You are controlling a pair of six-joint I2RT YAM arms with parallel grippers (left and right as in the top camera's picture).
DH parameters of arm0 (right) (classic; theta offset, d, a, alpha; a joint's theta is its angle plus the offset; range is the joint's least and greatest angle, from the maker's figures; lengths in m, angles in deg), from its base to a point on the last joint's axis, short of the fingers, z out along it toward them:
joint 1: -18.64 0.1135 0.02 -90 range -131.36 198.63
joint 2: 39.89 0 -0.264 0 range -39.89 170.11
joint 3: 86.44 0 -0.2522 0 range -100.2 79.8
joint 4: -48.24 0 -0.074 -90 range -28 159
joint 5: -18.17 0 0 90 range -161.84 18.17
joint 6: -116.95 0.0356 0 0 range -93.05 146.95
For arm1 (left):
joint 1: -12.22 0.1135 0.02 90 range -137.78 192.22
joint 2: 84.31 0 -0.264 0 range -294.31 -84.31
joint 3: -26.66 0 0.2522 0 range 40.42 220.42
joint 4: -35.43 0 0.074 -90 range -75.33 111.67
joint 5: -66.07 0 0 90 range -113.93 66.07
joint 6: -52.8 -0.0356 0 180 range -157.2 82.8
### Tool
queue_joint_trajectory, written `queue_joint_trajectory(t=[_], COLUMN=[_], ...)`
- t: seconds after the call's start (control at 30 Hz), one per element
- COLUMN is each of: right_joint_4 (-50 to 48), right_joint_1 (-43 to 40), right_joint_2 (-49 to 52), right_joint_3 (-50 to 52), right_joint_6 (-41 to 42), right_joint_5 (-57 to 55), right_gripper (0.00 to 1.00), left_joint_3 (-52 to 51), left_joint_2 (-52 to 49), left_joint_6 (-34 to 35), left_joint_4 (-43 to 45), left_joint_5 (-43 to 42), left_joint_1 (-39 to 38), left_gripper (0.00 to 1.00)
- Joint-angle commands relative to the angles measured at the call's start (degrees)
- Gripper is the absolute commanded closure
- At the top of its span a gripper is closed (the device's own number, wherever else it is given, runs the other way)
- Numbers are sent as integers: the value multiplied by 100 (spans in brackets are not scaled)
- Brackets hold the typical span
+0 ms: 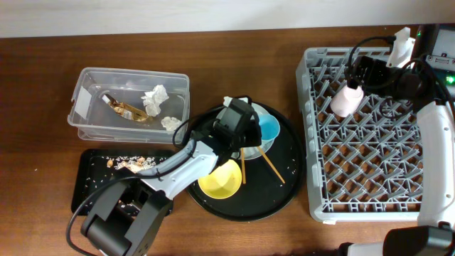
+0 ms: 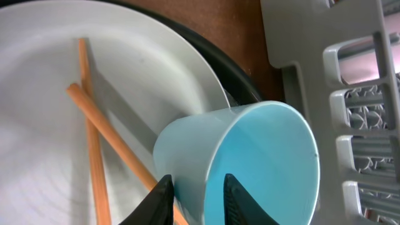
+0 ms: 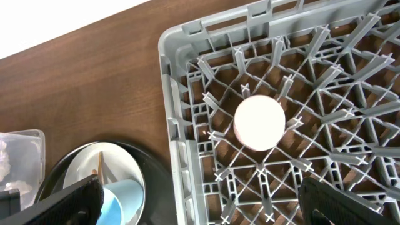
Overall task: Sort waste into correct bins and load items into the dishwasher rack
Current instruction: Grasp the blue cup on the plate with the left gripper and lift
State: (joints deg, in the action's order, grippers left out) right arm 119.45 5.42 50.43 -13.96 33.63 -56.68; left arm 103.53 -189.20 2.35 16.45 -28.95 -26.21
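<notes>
The blue cup [image 2: 250, 156] lies on its side on the pale plate [image 2: 44, 75], beside two wooden chopsticks [image 2: 94, 156]. My left gripper [image 2: 197, 187] is closing, one finger outside the cup's wall and one inside its mouth; overhead it shows over the plate [image 1: 245, 131]. The pink cup [image 3: 259, 122] stands upside down in the grey dishwasher rack [image 3: 181, 94]. My right gripper [image 3: 206, 206] is wide open and empty above it. The yellow bowl [image 1: 220, 179] sits on the round tray. Tissue balls [image 1: 155, 98] and the gold wrapper [image 1: 131, 112] lie in the clear tub [image 1: 85, 99].
The large round black tray [image 1: 284, 192] holds the plate, bowl and cup, close to the rack's left wall [image 1: 307, 142]. The shallow black tray [image 1: 89, 185] with food scraps [image 1: 131, 163] lies in front of the tub. The left arm stretches across it.
</notes>
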Motion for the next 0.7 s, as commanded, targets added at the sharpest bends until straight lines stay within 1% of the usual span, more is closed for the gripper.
queue_joint_trajectory(t=[0.0, 0.03, 0.1, 0.2, 0.37, 0.5, 0.53, 0.6, 0.63, 0.67], right_joint_4=[-2, -2, -2, -2, -2, -2, -2, -2, -2, -2], right_joint_1=[-37, -37, -37, -37, -37, -37, -37, -37, -37, -37], right_joint_2=[15, 15, 15, 15, 15, 15, 15, 15, 15, 15], right_joint_3=[-22, -22, -22, -22, -22, -22, -22, -22, -22, -22], right_joint_6=[-4, -4, -4, -4, -4, -4, -4, -4, -4, -4], right_joint_5=[74, 72, 72, 72, 72, 72, 72, 74, 72, 72], right_gripper=[2, 2, 2, 2, 2, 2, 2, 2, 2, 2], left_joint_3=[-2, -2, -2, 4, 153, 203, 203, 203, 203, 203], left_joint_2=[-46, -46, -44, -31, 264, 918, 1082, 1447, 1591, 1740], left_joint_6=[-11, -11, -11, -11, -17, -15, -17, -15, -15, -15], left_joint_4=[-195, -284, -328, -181, -105, -116, -164, -345, -433, -514], left_joint_5=[345, 459, 507, 498, 483, 350, 151, -546, -1001, -1685], left_joint_1=[-20, -20, -20, -13, -13, 7, 48, 223, 339, 507], left_gripper=[83, 87, 91, 99, 99, 99, 99, 99, 99, 100])
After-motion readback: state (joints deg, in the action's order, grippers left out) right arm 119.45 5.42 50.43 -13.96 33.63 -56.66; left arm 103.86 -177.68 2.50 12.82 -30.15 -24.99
